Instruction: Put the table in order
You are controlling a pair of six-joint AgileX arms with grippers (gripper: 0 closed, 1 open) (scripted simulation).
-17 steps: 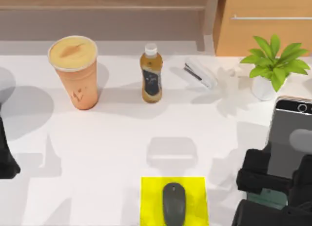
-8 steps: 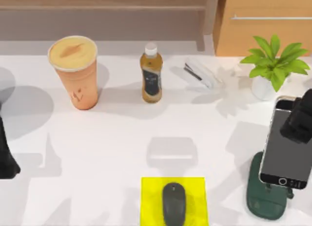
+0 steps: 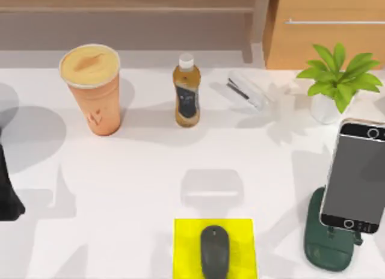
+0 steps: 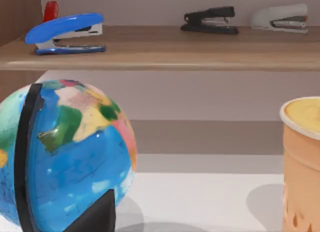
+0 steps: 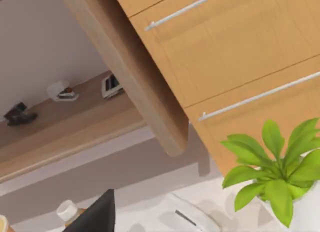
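Now — phone [image 3: 355,174] (upright) on green stand [image 3: 328,246]

open white table [image 3: 138,171] mid-span, wide lane between cup [image 3: 93,89] and mouse [image 3: 215,250]. back row blocked: cup, bottle [image 3: 187,92], stapler [image 3: 246,91], plant [image 3: 338,80]. globe [image 4: 60,157] close ahead of left jaws; phone [image 3: 355,177] on stand [image 3: 325,246] at right edge.
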